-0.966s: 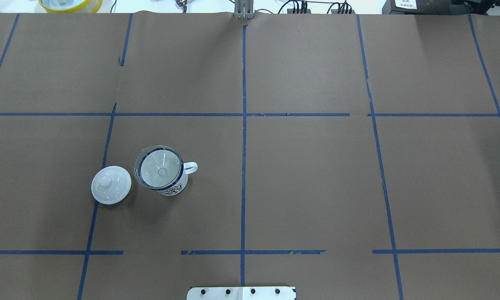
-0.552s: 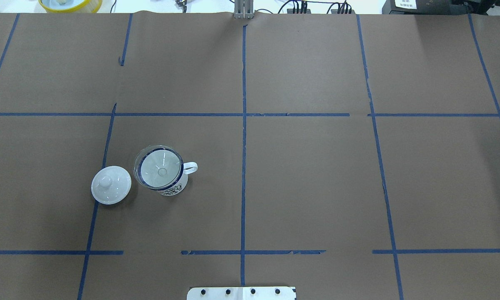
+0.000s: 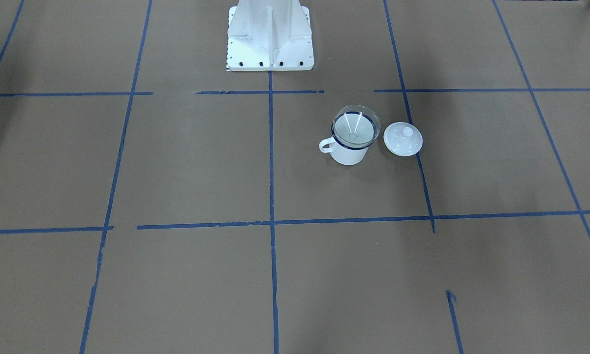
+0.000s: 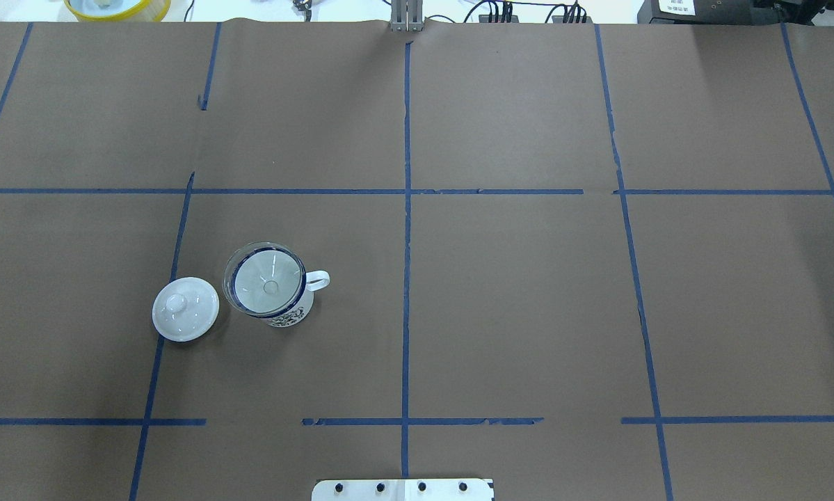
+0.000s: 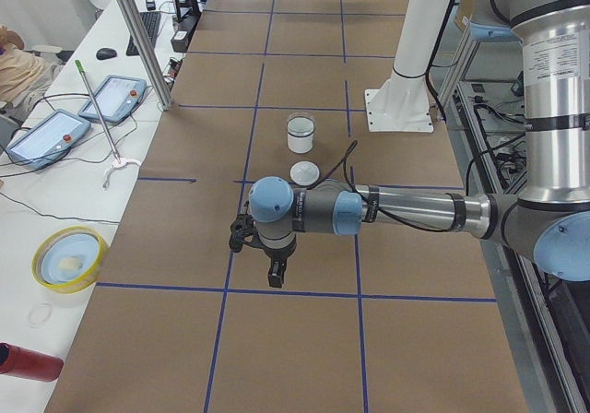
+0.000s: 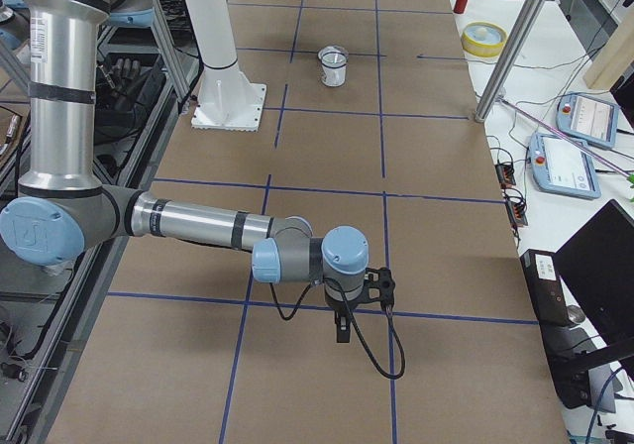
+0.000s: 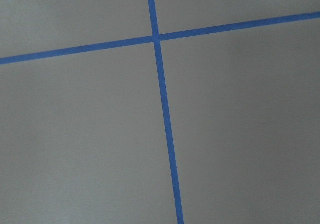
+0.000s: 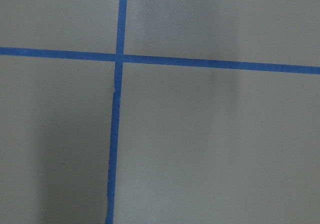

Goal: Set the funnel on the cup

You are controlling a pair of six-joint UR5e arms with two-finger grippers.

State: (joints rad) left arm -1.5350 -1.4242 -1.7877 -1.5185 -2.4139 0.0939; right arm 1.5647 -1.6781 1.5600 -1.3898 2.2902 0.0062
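**Front-facing view.** The funnel (image 3: 356, 127) sits upright in the mouth of the cup (image 3: 349, 153), with its cone resting on the cup's rim. A lid (image 3: 403, 139) lies just beside the cup, on the side away from the handle, and does not touch it.

**Overhead view.** The funnel's cone covers the cup's mouth. The cup's handle points away from the lid.

**Left side view.** The left gripper (image 5: 275, 277) points down over the table (image 5: 304, 348), well apart from the cup and beyond the lid. Whether its fingers are spread or pressed together cannot be told.

**Right side view.** The right gripper (image 6: 342, 327) points down over the table, well apart from the cup. The state of its fingers cannot be told here either.

**Wrist views.** Each shows only brown table crossed by blue tape (image 7: 165, 114). The cup appears in neither.
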